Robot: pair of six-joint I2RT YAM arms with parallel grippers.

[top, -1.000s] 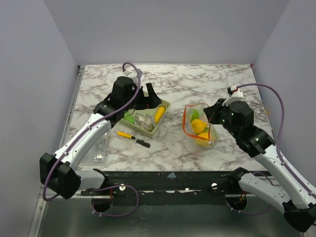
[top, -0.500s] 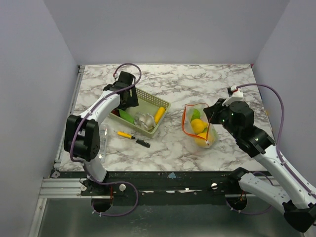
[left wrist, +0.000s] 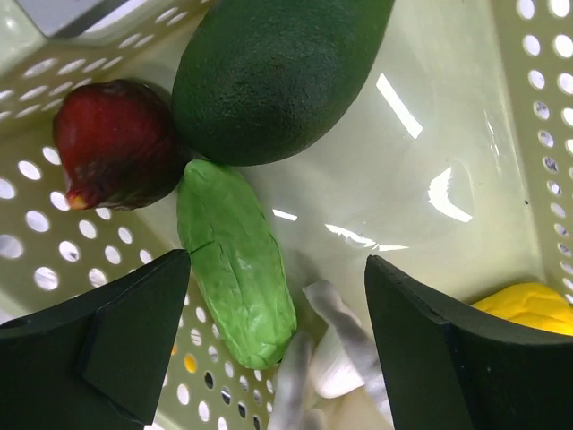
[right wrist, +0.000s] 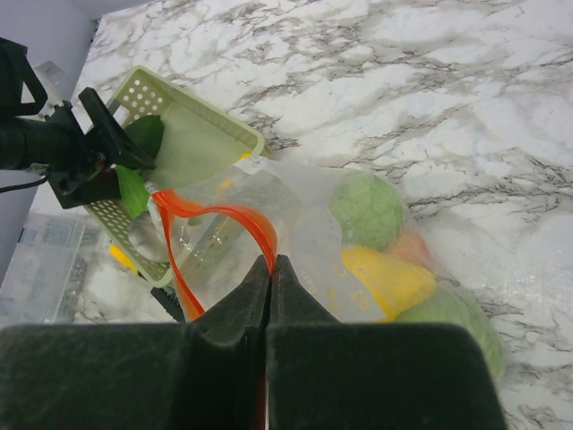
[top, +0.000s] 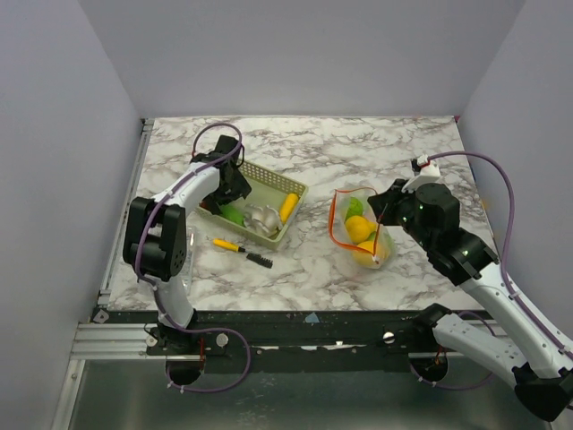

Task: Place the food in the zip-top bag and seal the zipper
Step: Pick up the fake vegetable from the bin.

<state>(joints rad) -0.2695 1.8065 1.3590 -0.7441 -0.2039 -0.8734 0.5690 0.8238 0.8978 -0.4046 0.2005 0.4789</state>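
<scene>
My left gripper (top: 235, 184) (left wrist: 277, 296) is open and low inside the pale green basket (top: 269, 179), holding nothing. Between and ahead of its fingers lie a light green elongated piece (left wrist: 237, 269), a dark green piece (left wrist: 277, 72), a dark red piece (left wrist: 116, 143) and a yellow piece (left wrist: 528, 305). My right gripper (top: 380, 210) (right wrist: 270, 264) is shut on the orange-red zipper (right wrist: 215, 215) of the clear bag (top: 358, 228), whose mouth stands open towards the basket. The bag holds a green piece (right wrist: 367, 208), a yellow piece (right wrist: 385, 278) and more food.
The basket wall (left wrist: 537, 134) also encloses a silvery-white object (left wrist: 340, 358) and an orange-yellow piece (top: 288, 208). A yellow-and-black brush (top: 235, 246) lies in front of the basket. A clear box (top: 182, 269) sits at the left front edge.
My left arm has folded back and its gripper has moved to the left end of the basket and lower into it. The right gripper and the bag have not moved.
</scene>
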